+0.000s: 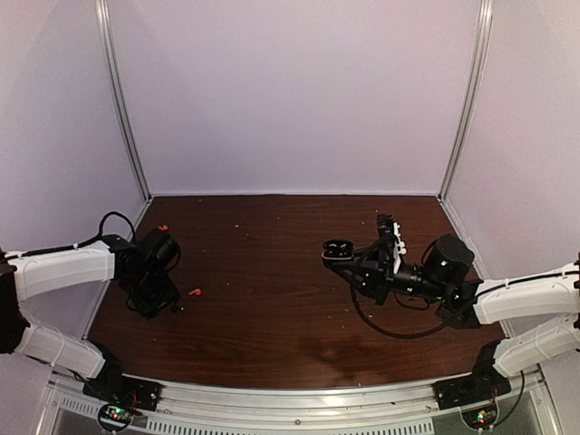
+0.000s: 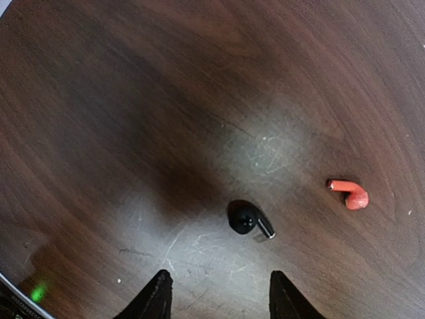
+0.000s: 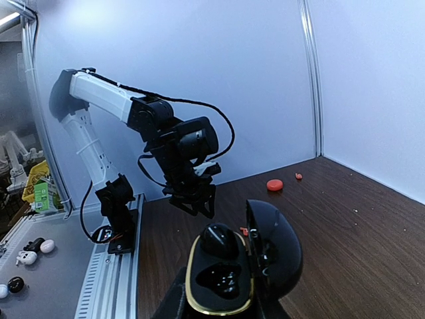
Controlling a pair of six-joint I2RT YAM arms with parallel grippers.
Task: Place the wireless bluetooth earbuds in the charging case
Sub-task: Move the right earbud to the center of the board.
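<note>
**A:** Which step?

**B:** Picking up the first bud. My left jaws hang over the black earbud (image 2: 251, 222). They stand apart with nothing between them. The bud lies on the worktop (image 2: 99, 133) just ahead of the fingertips (image 2: 157, 298). The red earbud (image 2: 350, 193) lies near it, off to one side, not touching.

**A:** And the case?

**B:** The charging case (image 3: 232, 269) is clamped in my right jaws with its lid swung open. It's across the worktop, well apart from both buds. Neither bud is in it yet, I judge.

**A:** Next move?

**B:** I'd drop straight down, centre the black bud between the jaws and close across its body. It's tiny and glossy, so an off-centre pinch could squirt it away. After that it's a carry to the case, lined up with a socket.

**A:** Anything unclear?

**B:** In the top view the black bud is just visible beside my left fingertips. The sockets are dark, so I can't tell which fits which bud. The right jaws are cut off at the frame's bottom edge. There's also a red speck (image 1: 163, 227) far back on the left, and I can't tell what it is.
</note>
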